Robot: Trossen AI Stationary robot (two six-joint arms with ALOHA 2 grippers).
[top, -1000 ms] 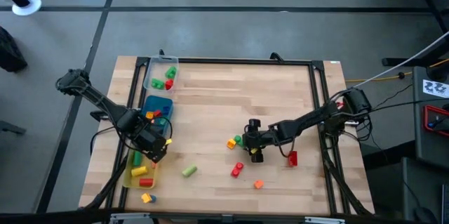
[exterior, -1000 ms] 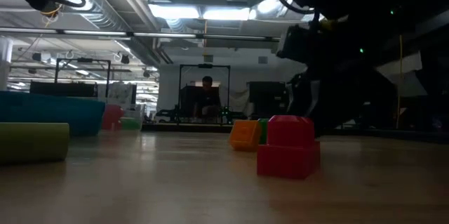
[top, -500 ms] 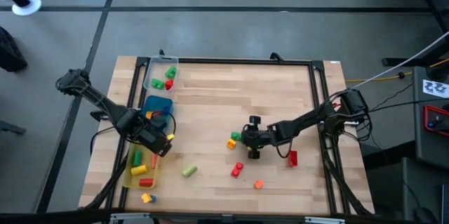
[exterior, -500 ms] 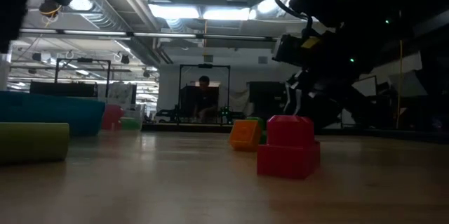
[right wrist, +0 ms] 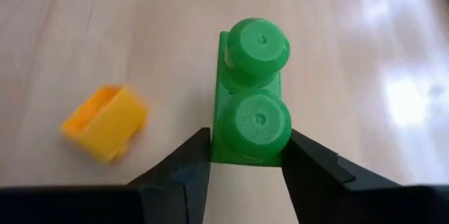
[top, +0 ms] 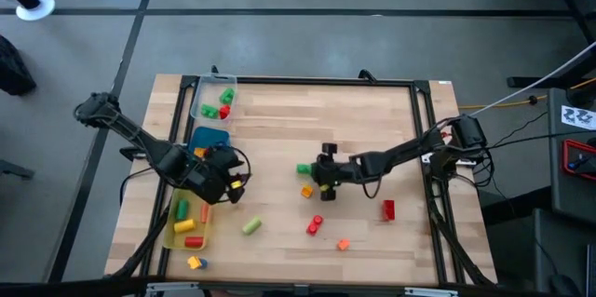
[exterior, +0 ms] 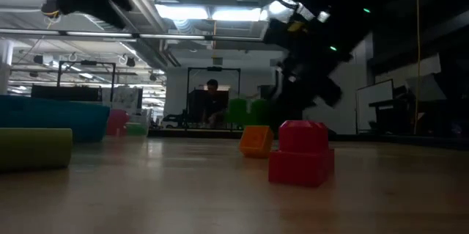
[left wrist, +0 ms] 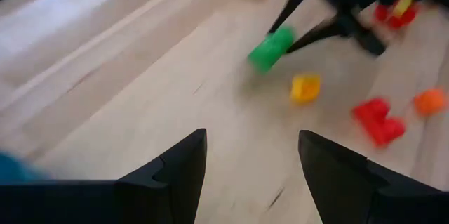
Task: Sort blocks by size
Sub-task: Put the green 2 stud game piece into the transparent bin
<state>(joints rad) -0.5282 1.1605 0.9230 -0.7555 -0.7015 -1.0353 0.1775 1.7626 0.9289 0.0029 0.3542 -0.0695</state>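
My right gripper is shut on a green two-stud brick above the middle of the table; the brick also shows in the high view and the low view. My left gripper is open and empty, over the table just right of the blue tray. Loose on the table lie a yellow-orange block, a red brick, a small orange block, a red block and a green cylinder. My right gripper pinches the green brick's two long sides at its near end between its two fingers. The fingers come from the table's right, slanting down, and lie along the brick. The brick sticks out ahead of the fingers, studs toward the camera, lifted clear of the table.
A clear tray at the far left holds green and red blocks. The blue tray and a yellow tray along the left edge hold more blocks. A yellow-orange block lies at the near left corner. A black frame rims the table.
My right gripper has gone toward the table's left and far edges and up, carrying the green brick away from the yellow-orange block and clear of the table. My left gripper has gone from over the yellow tray toward the table's right.
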